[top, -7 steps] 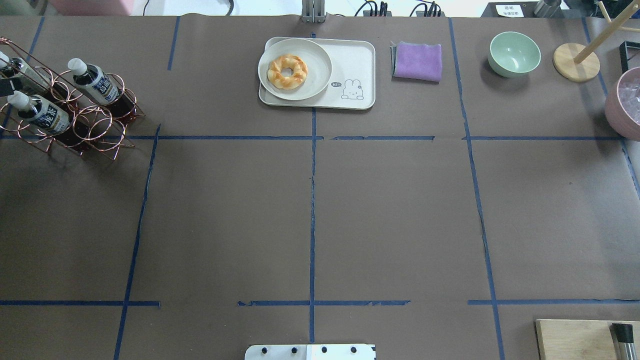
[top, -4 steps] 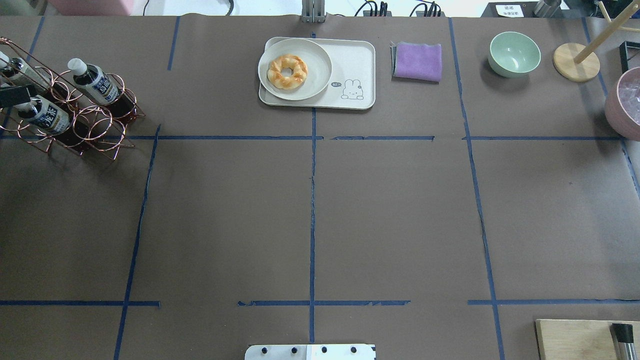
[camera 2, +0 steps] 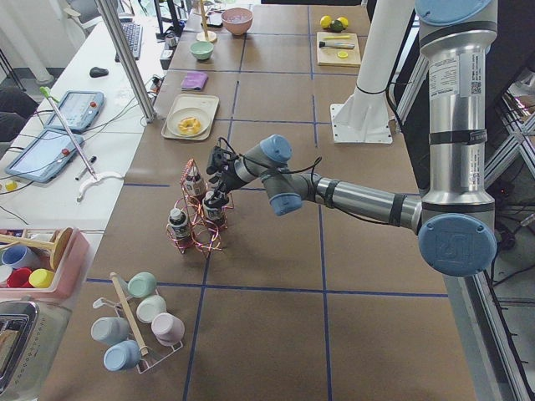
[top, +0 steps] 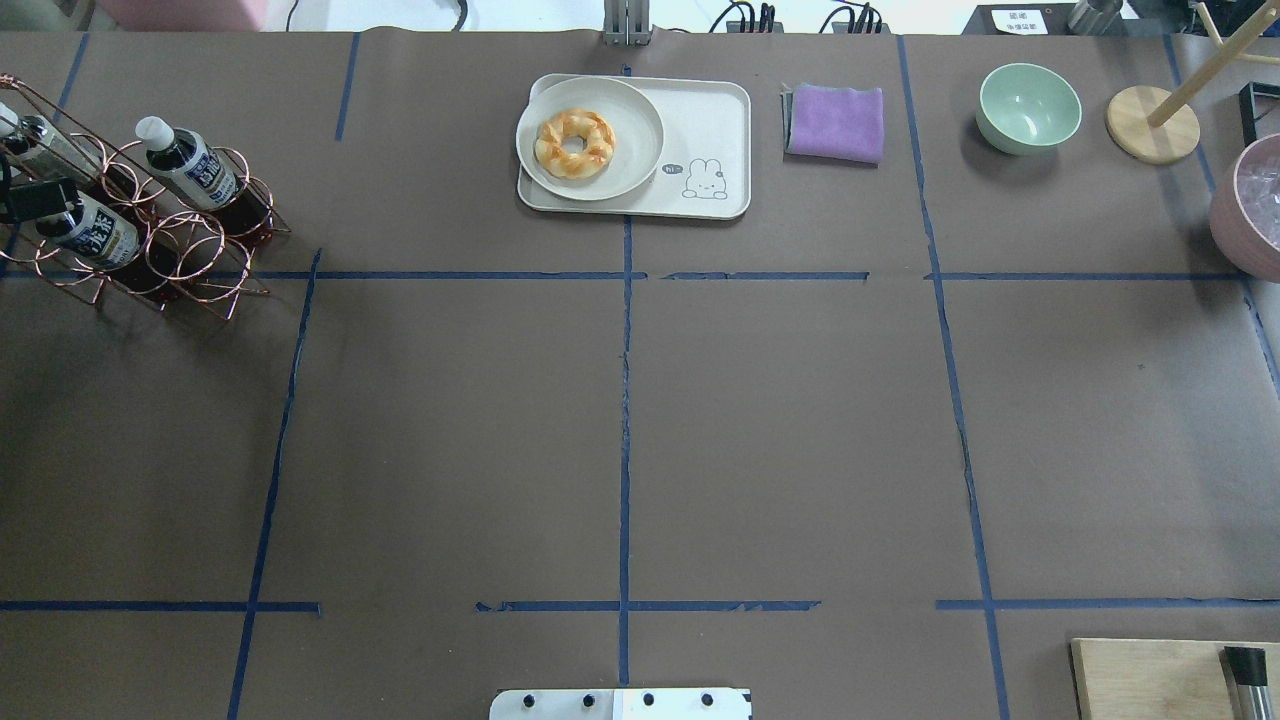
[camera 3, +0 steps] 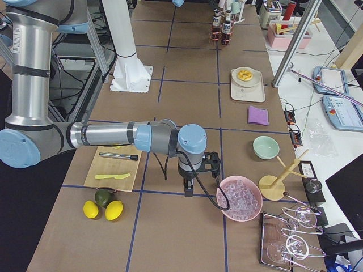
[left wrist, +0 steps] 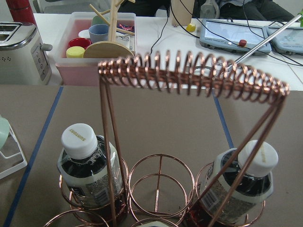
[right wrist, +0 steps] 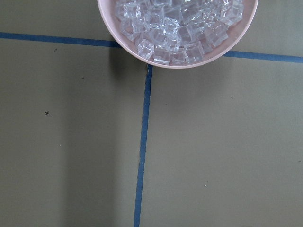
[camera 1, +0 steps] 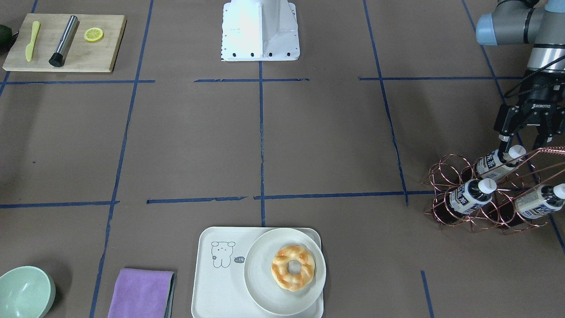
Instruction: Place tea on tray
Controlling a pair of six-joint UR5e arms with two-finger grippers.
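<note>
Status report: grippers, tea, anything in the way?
Left gripper open at white cap of clear plastic tea bottle in copper wire rack. Right gripper beside pink ice bowl, state unclear. Off-white rectangular tray half taken by round plate with doughnut.

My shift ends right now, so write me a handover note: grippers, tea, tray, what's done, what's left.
Left gripper: open, jaws either side of the cap of the tea, the bottle nearest the robot in the copper rack.
Right gripper: beside the pink ice bowl; open or shut, cannot tell.
Tray: across the table; a plate with a doughnut fills half, the bear side is bare.
Done: approach only.
Left: grip, lift out, carry, set on the bare side.
</note>
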